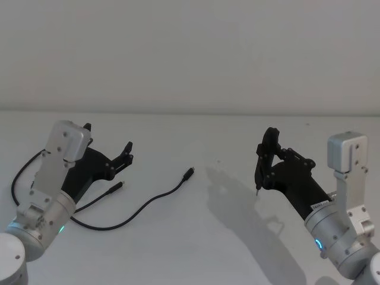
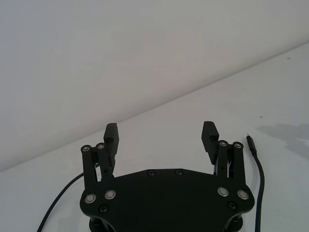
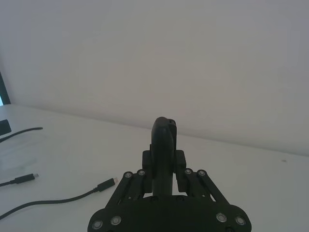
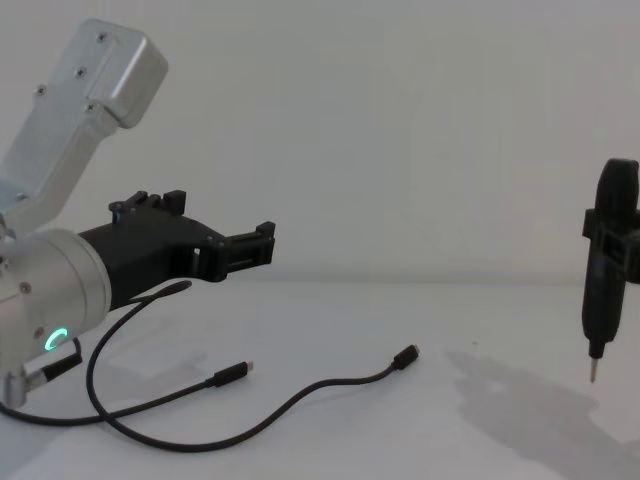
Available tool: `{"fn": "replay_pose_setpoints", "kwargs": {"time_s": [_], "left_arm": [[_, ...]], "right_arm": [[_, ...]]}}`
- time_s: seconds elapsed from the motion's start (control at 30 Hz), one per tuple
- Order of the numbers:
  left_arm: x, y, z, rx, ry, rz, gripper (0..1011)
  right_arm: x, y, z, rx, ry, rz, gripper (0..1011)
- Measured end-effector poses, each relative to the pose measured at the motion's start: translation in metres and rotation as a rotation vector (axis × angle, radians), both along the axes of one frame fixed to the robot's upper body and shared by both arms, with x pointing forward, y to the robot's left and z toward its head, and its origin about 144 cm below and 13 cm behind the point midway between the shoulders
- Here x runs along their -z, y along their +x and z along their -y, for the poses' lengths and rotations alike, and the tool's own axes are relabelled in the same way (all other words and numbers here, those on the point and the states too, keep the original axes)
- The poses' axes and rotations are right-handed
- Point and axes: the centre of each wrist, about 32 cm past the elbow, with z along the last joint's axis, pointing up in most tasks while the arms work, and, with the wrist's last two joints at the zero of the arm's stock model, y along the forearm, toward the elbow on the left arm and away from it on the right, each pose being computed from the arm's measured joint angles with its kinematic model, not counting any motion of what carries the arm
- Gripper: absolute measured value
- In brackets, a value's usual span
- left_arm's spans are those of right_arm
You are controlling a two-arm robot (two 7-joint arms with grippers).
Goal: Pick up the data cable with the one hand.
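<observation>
On the white table (image 1: 196, 136), the left gripper (image 1: 110, 142), at 9 o'clock in the head view, hovers spread wide and empty. The right gripper (image 1: 267, 157), at 3 o'clock, clamps a pin-tipped tool (image 1: 260, 177). The data cable (image 1: 157, 199) lies curved at the left gripper's 4 o'clock, untouched, its near stretch hidden beneath that arm.

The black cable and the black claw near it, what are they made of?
The long thin black data cable looks like soft rubbery plastic: matte, bending in loose curves. The left arm's black angular claw looks like hard plastic or painted metal: flat rigid plates with shiny silver screws.
</observation>
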Motion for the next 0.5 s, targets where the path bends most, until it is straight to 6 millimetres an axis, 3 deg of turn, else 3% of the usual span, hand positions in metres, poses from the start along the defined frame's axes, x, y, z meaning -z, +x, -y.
{"fn": "replay_pose_setpoints", "kwargs": {"time_s": [0.5], "left_arm": [[0.0, 0.0, 0.0, 0.0, 0.0, 0.0, 1001]], "right_arm": [[0.0, 0.0, 0.0, 0.0, 0.0, 0.0, 275]]}}
